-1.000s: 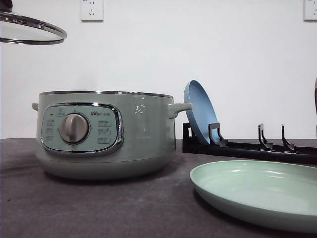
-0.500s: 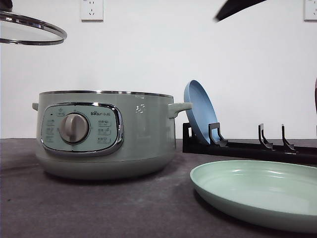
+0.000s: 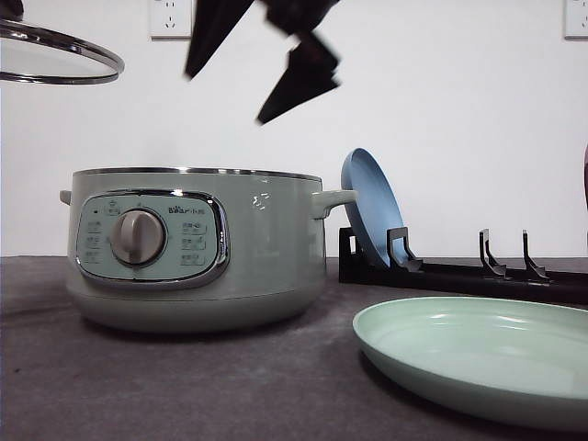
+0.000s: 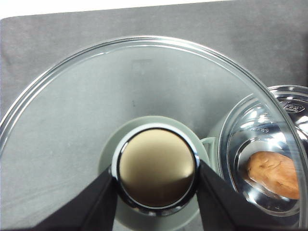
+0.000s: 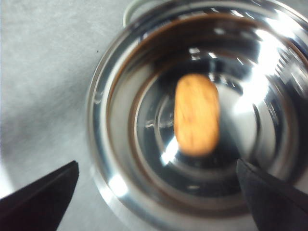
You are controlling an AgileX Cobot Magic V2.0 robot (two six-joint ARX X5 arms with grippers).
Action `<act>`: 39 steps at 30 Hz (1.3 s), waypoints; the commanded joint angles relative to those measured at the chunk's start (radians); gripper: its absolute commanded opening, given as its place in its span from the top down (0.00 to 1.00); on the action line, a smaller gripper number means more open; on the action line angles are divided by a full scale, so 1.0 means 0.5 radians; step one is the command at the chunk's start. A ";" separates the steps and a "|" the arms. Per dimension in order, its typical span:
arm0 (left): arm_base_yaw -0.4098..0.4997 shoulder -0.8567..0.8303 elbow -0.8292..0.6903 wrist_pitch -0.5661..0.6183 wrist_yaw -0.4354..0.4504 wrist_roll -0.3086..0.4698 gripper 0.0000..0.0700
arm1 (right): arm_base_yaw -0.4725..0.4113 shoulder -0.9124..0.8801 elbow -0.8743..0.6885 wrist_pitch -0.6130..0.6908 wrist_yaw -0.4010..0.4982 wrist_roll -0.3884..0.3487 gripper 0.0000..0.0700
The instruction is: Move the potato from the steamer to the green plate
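The sage-green steamer (image 3: pixel 266 248) stands lidless on the left of the table. The orange-brown potato (image 5: pixel 196 114) lies on the bottom of its shiny steel bowl (image 5: pixel 120 120). My right gripper (image 3: pixel 225 96) hangs open above the steamer, its fingers (image 5: pixel 43 197) spread wide on either side of the potato, well above it. My left gripper (image 4: pixel 156 183) is shut on the knob of the glass lid (image 3: pixel 55 50) and holds it high at the far left. Through the lid the potato (image 4: pixel 274 173) shows again. The pale green plate (image 3: pixel 478 358) lies at the front right.
A blue plate (image 3: pixel 370 207) leans upright in a black dish rack (image 3: pixel 459 276) behind the green plate, close to the steamer's right handle (image 3: pixel 333 199). Dark grey tabletop runs in front of the steamer. A white wall stands behind.
My right gripper has come in from the upper right and moved left and down over the steamer. The lid in my left gripper has stayed still.
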 commanded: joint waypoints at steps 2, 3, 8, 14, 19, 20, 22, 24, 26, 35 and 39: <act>0.002 -0.027 0.089 0.080 0.003 0.012 0.98 | 0.046 0.136 0.094 0.056 0.061 -0.142 0.05; 0.002 -0.027 0.089 0.080 0.002 0.011 0.98 | 0.057 0.170 0.106 0.079 0.093 -0.168 0.05; 0.002 -0.027 0.089 0.079 0.003 0.009 0.98 | 0.094 0.301 0.119 0.192 0.193 -0.264 0.05; 0.002 -0.027 0.089 0.068 0.004 -0.005 0.98 | 0.094 0.402 0.119 0.324 0.220 -0.267 0.05; 0.002 -0.027 0.088 0.037 0.004 -0.011 0.98 | 0.091 0.453 0.119 0.438 0.238 -0.275 0.05; 0.002 -0.027 0.087 0.036 0.004 -0.011 0.98 | 0.089 0.461 0.119 0.445 0.238 -0.280 0.05; 0.002 -0.027 0.087 0.038 0.004 -0.009 0.98 | 0.085 0.488 0.119 0.460 0.238 -0.289 0.05; 0.002 -0.027 0.087 0.038 0.004 -0.008 0.98 | 0.078 0.505 0.119 0.463 0.238 -0.289 0.05; 0.002 -0.027 0.087 0.039 0.004 -0.008 0.98 | 0.074 0.527 0.119 0.475 0.239 -0.289 0.05; 0.002 -0.027 0.087 0.040 0.004 -0.003 0.98 | 0.037 0.612 0.119 0.506 0.233 -0.255 0.05; 0.002 -0.027 0.087 0.042 0.004 -0.003 0.98 | 0.028 0.651 0.119 0.495 0.209 -0.234 0.05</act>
